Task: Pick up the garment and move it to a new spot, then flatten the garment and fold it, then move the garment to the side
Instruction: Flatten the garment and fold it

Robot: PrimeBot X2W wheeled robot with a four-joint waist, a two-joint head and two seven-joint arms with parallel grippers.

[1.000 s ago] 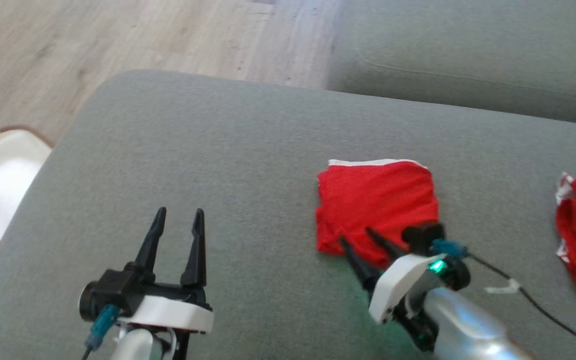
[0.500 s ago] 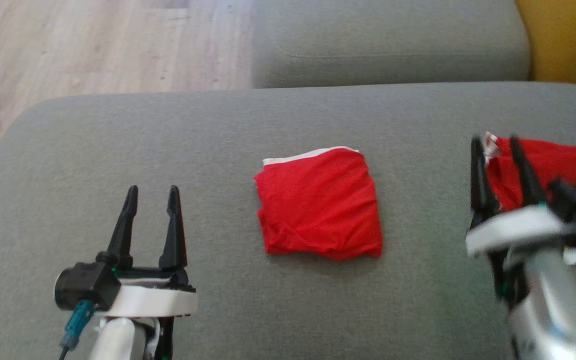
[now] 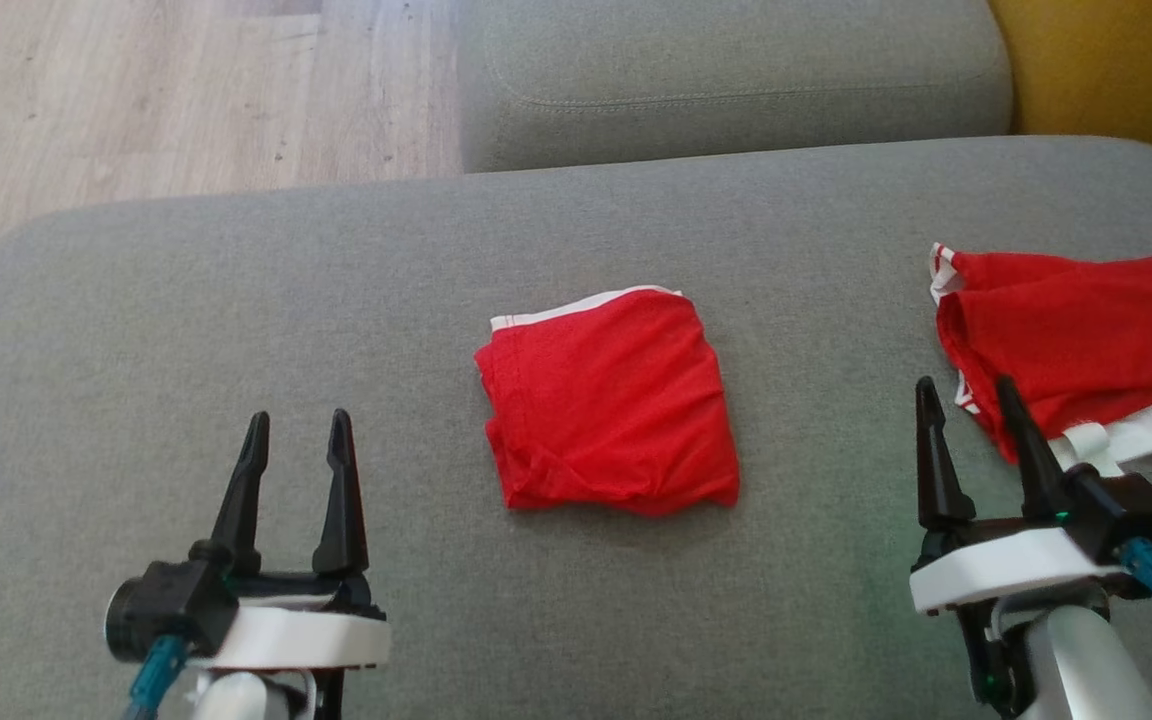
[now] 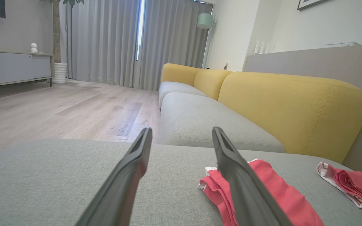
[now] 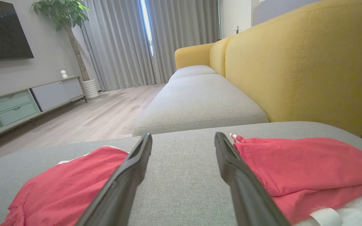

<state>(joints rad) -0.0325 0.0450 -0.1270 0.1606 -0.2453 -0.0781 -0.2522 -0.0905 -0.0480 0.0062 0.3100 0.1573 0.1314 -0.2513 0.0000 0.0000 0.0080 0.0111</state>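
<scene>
I hold left gripper (image 3: 298, 420) spread, empty, fingers pointing forward | right gripper (image 3: 966, 385) likewise spread, empty | folded red fabric garment (image 3: 608, 400) lies between them

Your folded garment (image 3: 608, 400) lies in the middle of the seat cushion (image 3: 236, 300), with a second garment (image 3: 1076, 330) well apart on its right. Your left gripper (image 3: 298, 415) sits left of it, and your right gripper (image 3: 964, 382) sits between both garments.

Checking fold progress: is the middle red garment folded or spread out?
Folded: the garment lies as a compact square on the cushion, with layered edges showing.
</scene>
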